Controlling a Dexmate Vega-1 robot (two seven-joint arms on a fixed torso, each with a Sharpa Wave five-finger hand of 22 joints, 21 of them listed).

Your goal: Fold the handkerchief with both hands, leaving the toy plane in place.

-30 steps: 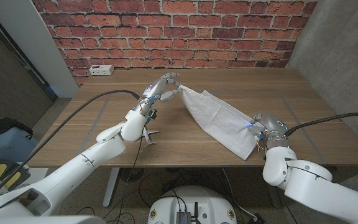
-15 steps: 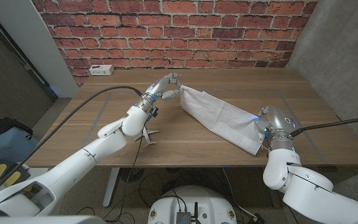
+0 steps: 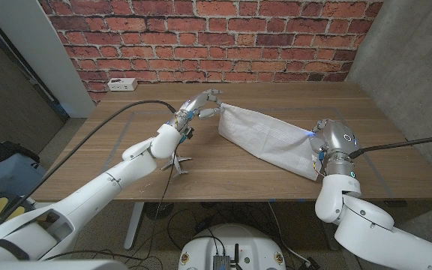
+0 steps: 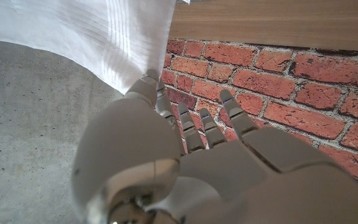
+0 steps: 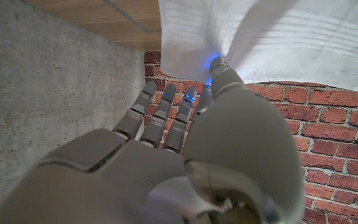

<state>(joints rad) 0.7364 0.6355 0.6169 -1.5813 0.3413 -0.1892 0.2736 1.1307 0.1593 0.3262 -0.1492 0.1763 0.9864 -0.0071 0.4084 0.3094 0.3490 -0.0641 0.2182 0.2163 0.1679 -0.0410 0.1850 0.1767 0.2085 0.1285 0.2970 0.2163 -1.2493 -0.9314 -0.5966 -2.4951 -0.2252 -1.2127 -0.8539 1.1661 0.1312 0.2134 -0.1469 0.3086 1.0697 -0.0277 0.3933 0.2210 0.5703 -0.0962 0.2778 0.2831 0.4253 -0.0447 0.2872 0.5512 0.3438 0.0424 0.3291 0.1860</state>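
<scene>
above the wooden table (image 3: 276,105) the white handkerchief (image 3: 265,139) hangs stretched between the two hands, lifted off the boards, its top edge sloping down from the left hand (image 3: 201,105) towards the right hand (image 3: 322,142). the left hand pinches one upper corner of the cloth between thumb and fingertip, its other fingers spread towards the brick wall (image 3: 216,37); the left wrist view shows the cloth (image 4: 98,37) caught at the fingertips (image 4: 149,84). the right hand grips the opposite corner, and the right wrist view shows the thumb tip pressed into the cloth (image 5: 278,37), the remaining fingers (image 5: 160,118) straight and apart. the toy plane (image 3: 177,159) stands on the table just beside the left forearm, well apart from the handkerchief. a small white box lies at the table's far edge against the brick wall.
</scene>
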